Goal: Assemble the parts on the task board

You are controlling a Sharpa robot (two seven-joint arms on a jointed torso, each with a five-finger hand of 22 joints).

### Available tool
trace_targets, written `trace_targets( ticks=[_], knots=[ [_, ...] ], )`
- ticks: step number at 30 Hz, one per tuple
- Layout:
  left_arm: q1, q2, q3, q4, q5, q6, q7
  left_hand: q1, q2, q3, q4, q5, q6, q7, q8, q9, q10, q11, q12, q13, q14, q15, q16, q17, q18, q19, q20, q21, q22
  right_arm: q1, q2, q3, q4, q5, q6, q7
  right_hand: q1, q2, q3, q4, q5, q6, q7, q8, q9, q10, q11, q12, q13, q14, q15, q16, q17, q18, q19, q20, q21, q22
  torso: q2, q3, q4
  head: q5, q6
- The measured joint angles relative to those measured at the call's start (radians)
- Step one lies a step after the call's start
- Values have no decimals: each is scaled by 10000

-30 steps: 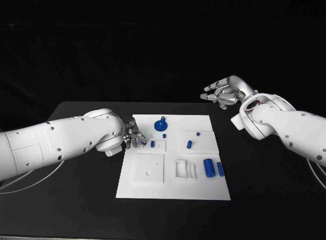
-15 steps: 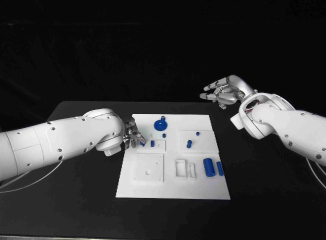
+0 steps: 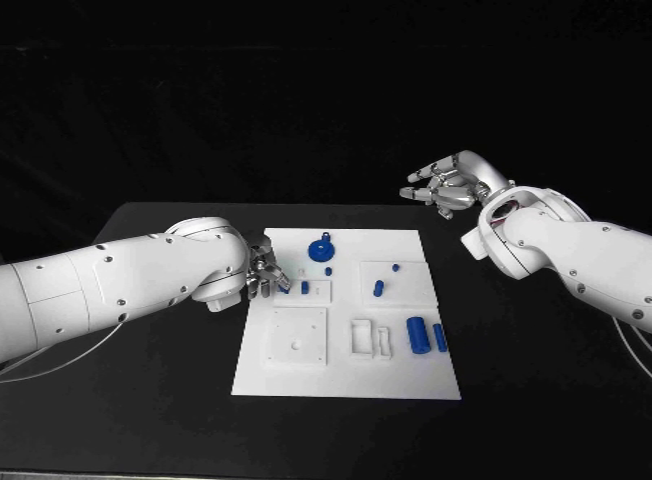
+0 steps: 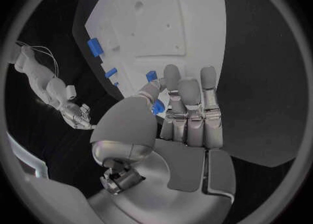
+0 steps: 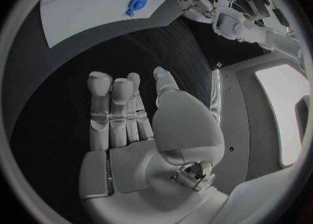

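Observation:
The white task board (image 3: 413, 375) lies mid-table. My left hand (image 3: 264, 275) hovers at its left edge and pinches a small blue part (image 4: 156, 107) between thumb and fingers. A blue peg (image 3: 305, 287) stands on the board just right of that hand. Farther back sits a round blue knob (image 3: 322, 250). Small blue pegs (image 3: 378, 288) stand near the middle, and a blue cylinder (image 3: 417, 336) and a blue bar (image 3: 440, 337) lie at the right. My right hand (image 3: 444, 185) is raised beyond the board's far right corner, fingers apart, holding nothing (image 5: 124, 114).
A white square plate (image 3: 297, 335) and a white bracket (image 3: 372, 338) sit on the near half of the board. Black table (image 3: 168, 400) surrounds the board on all sides. The right wrist view shows the board (image 5: 78, 10) with the knob (image 5: 137, 1).
My left hand's fingers have shifted very slightly at the board's left edge. The right hand has stayed where it was.

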Motion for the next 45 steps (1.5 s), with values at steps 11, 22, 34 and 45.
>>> trace_targets(
  ticks=[11,22,34,45],
  knots=[
    [0,31,0,-22,-178,135,0,-103,-23,24,-25,-76,0,0,1,214,0,0,129,63,0,2,146,-30,0,-3,-2,122,-1,-5,0,0,3,5,0,2,0,0,0,0,38,10,-10,0,0,0,0,0,1,0,0,0,0,0,0,0,0,0,3,6,-8,-11,0],
    [5,57,8,-60,-227,295,11,-430,145,142,-146,-86,2,-2,1,258,36,-37,361,293,-18,-55,457,-56,1,-57,-56,278,7,-12,10,-1,-2,10,-1,2,0,0,0,0,38,12,-12,0,0,0,0,0,1,0,0,0,1,0,0,0,0,0,3,12,-8,-32,8],
    [12,140,21,-214,-176,364,35,-624,242,345,-351,-153,45,-13,2,251,37,-37,361,373,-21,-56,572,-86,1,-72,-70,356,5,-86,26,0,-29,33,-1,6,0,0,2,59,77,19,-19,0,0,27,-26,0,2,0,0,0,1,0,0,0,0,0,11,7,-10,-43,-7],
    [21,267,31,-497,87,389,69,-608,258,318,-380,-132,52,-7,1,247,36,-36,361,393,-24,-55,572,-98,2,-71,-70,356,3,-114,56,-1,-51,60,-1,10,0,0,2,58,98,22,-21,0,0,26,-25,0,3,0,0,0,2,0,0,0,0,0,11,-6,-10,-55,-21]
  ],
)
